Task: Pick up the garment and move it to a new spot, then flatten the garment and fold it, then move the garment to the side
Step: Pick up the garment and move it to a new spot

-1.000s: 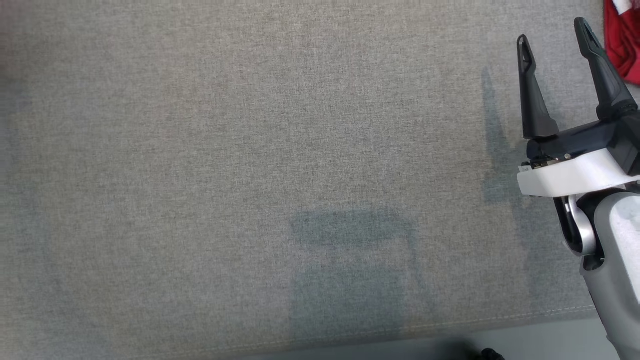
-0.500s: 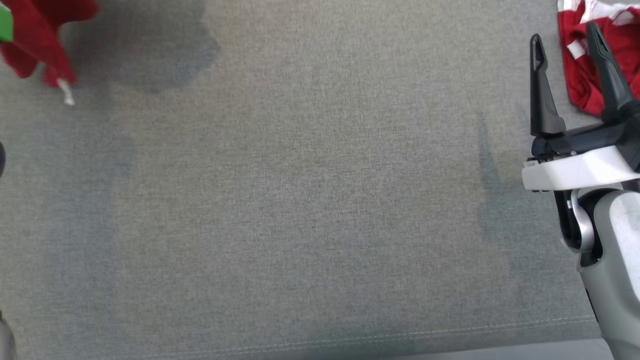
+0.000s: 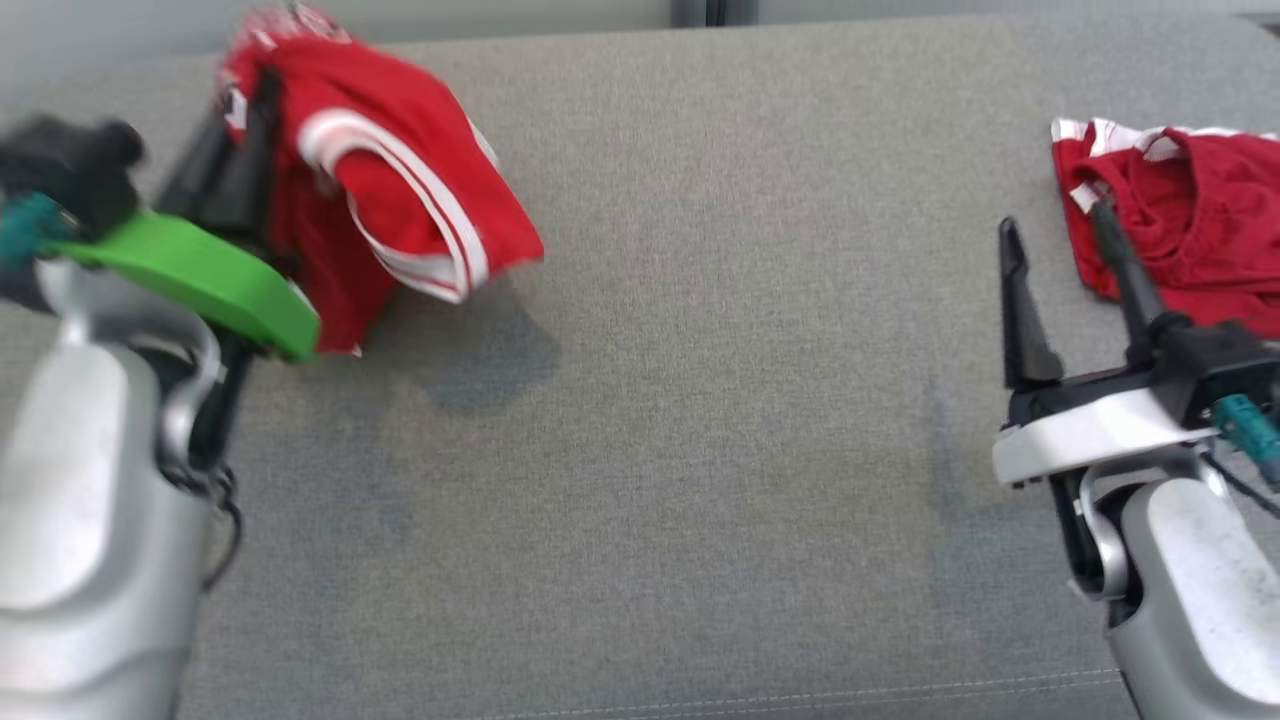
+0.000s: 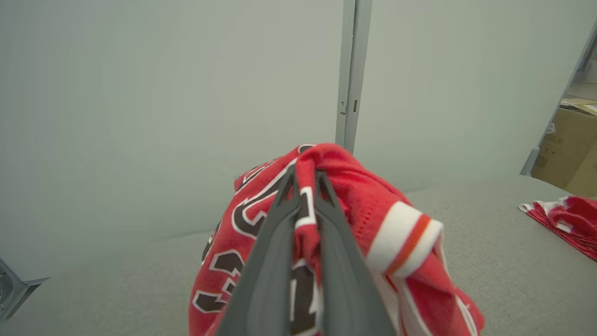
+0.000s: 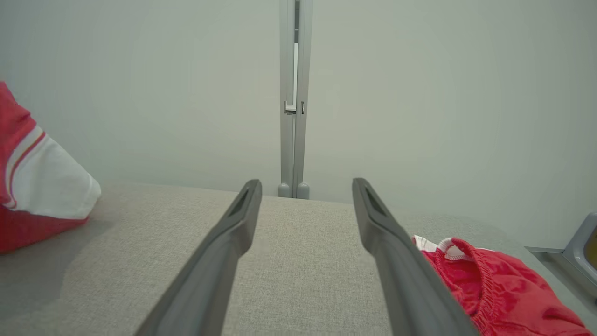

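Loosely bunched garment (image 3: 400, 190) over grey weave (image 3: 700, 400)

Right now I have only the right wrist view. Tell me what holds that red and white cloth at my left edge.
Observer: The left gripper is shut on it, fingers pinching a fold of the red jersey.
Operator: Say whether it is off the grey cushion.
Observer: Head view shows it bunched over the cushion, its shadow cast aside; it looks lifted, but I cannot be sure.
Operator: Describe its print.
Observer: Left wrist view shows dark letters edged in white.
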